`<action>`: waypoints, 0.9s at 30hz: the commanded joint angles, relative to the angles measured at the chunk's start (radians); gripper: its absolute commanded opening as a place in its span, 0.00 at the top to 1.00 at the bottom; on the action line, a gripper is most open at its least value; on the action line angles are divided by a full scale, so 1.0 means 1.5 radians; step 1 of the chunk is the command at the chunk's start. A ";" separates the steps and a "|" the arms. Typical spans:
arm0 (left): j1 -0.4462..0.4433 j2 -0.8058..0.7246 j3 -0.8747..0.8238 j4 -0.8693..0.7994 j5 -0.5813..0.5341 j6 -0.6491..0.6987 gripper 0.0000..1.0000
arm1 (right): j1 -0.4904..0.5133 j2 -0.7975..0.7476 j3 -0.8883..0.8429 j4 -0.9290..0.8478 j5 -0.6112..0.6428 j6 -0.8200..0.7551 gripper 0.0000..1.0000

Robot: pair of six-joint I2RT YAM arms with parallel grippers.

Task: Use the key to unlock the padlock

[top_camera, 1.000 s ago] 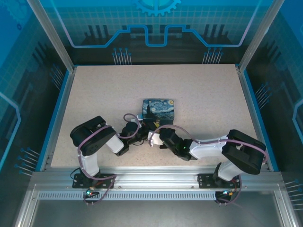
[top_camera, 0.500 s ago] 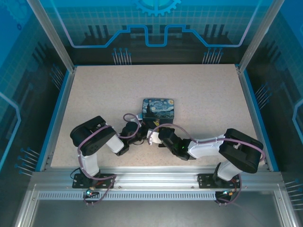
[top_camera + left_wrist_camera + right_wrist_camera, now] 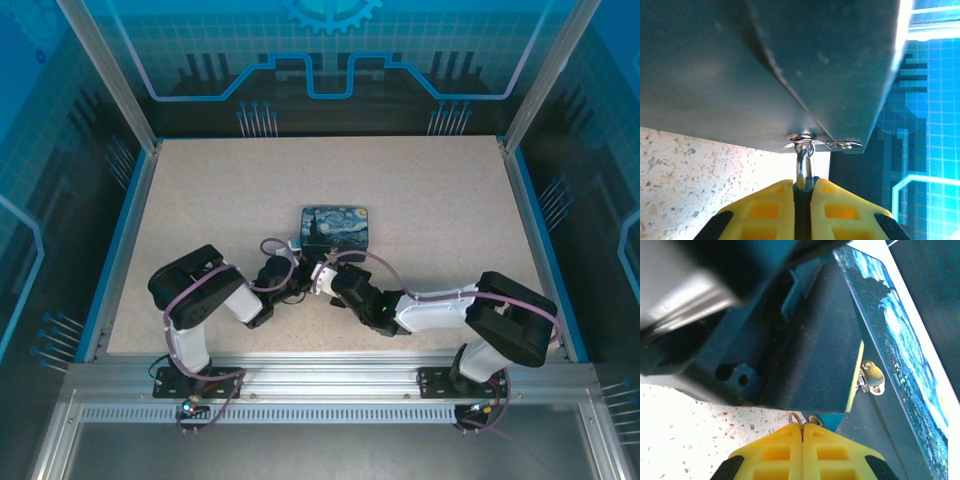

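table [image 3: 440,220]: carries the tin [image 3: 335,226], near the middle.
tin: hasp [image 3: 802,137] side faces me, so both claws crowd that edge.
left claw [image 3: 802,186]: clamped on the padlock [image 3: 803,167] shackle, steadying it at the hasp.
right claw [image 3: 803,432]: pinched tight on a metal sliver (the key [image 3: 796,418], I reckon), close by for lining up.
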 commanded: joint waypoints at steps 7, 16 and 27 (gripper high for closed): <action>-0.007 -0.006 -0.001 0.025 0.016 -0.009 1.00 | -0.022 -0.024 -0.052 0.128 -0.008 0.166 1.00; -0.009 -0.001 -0.001 0.020 0.014 0.007 0.90 | -0.023 -0.022 -0.056 0.103 -0.016 0.208 1.00; -0.011 -0.068 -0.033 -0.104 -0.020 0.058 0.64 | -0.023 0.019 -0.081 0.143 -0.034 0.302 1.00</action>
